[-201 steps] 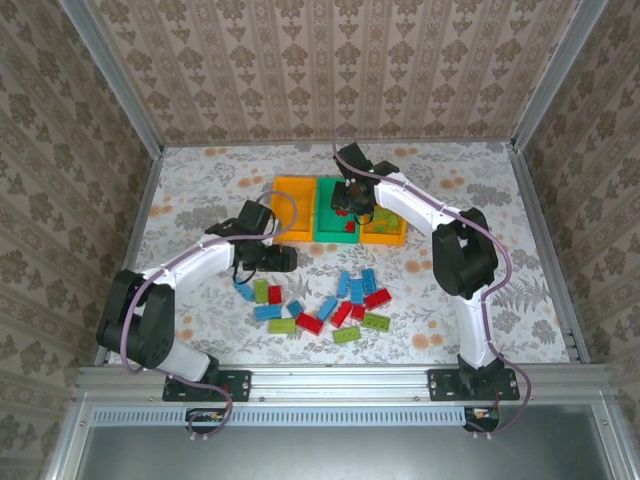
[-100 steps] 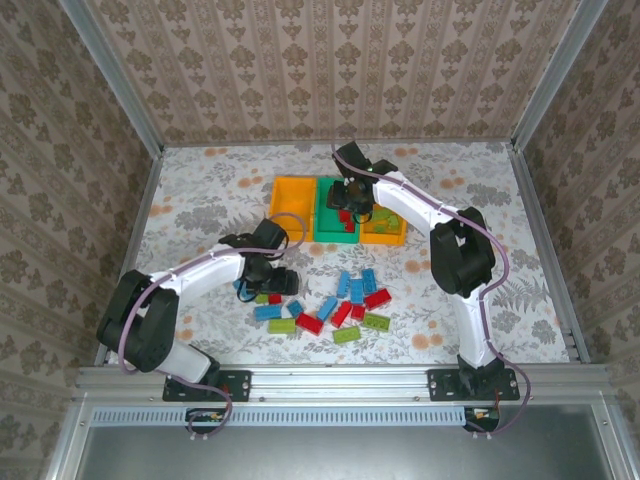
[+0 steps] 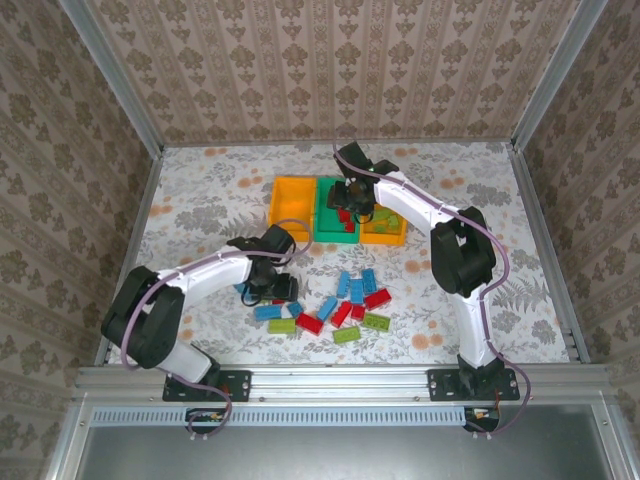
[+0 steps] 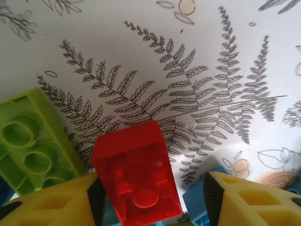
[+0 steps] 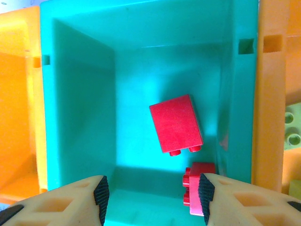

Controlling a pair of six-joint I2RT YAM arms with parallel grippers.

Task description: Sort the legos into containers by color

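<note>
Tabletop: left end effector has dropped, open, astride red lego; right end effector has opened.

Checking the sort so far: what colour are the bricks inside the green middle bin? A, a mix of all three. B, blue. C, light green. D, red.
D: the right wrist view looks down into the green bin, and the bricks inside it are red bricks.

My left gripper came nearer and narrowed around a red lego; my right gripper opened over the green bin.
</note>
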